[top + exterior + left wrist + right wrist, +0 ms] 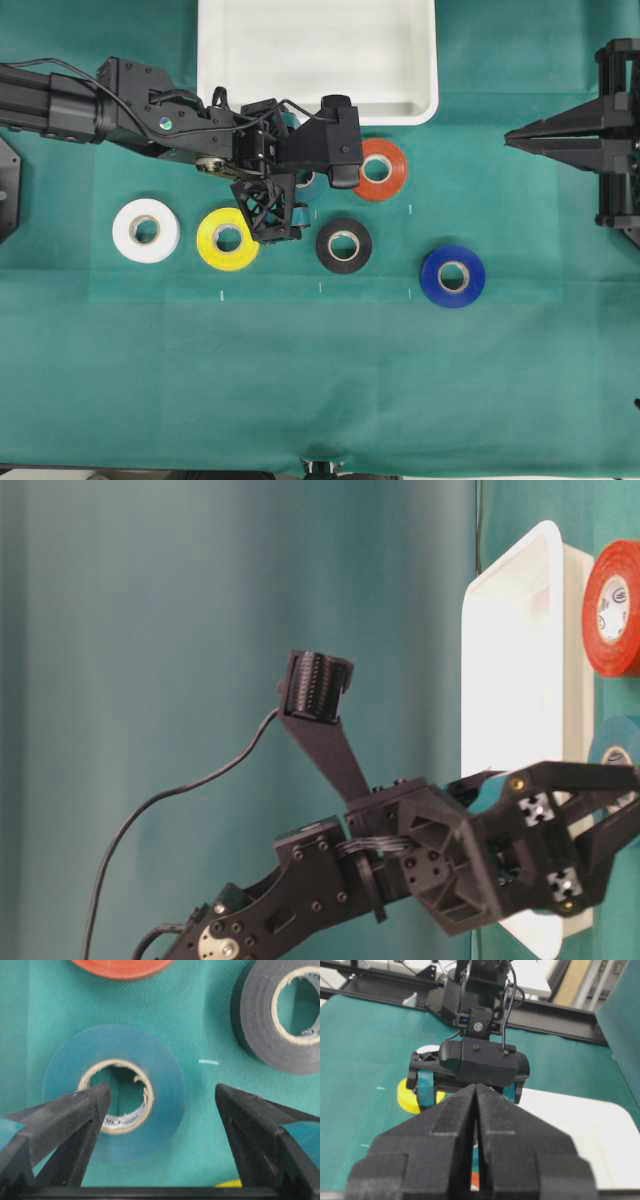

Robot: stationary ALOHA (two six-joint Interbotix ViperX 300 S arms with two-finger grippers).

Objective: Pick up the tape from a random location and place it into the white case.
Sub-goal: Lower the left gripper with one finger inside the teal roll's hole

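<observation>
The teal tape [115, 1095] lies flat on the green cloth, its pale core showing. My left gripper [162, 1094] is open just above it, one finger over the core hole and the other outside the roll's rim, touching nothing. In the overhead view the left gripper [300, 198] hides most of the tape [307, 181]. The white case [318, 55] is at the back centre, just beyond the left arm, with nothing in it. My right gripper [515, 140] is shut and empty at the far right, and it also shows in the right wrist view [476, 1089].
Other rolls lie around the tape: red [380, 168], black [343, 245], yellow [228, 238], white [146, 230] and royal blue [453, 276]. The red roll [120, 967] and black roll [280, 1015] are close beside the teal one.
</observation>
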